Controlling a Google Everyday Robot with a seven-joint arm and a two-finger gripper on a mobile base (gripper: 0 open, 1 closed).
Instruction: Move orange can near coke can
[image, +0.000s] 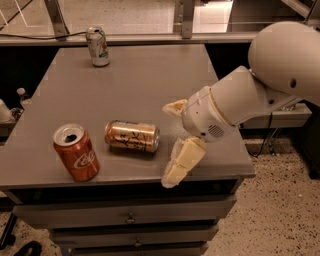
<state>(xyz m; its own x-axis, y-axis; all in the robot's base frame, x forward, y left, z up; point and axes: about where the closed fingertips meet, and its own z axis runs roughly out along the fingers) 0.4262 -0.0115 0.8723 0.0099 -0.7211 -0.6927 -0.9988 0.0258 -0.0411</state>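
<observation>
The orange can lies on its side near the front of the grey table. The coke can stands upright just left of it, close to the front edge, with a small gap between them. My gripper is just right of the orange can's end. It is open and empty, with one finger behind and one finger over the table's front edge. It does not touch the can.
A white-green can stands upright at the back of the table, left of the middle. Drawers sit under the tabletop. A rail runs behind the table. My arm reaches in from the right.
</observation>
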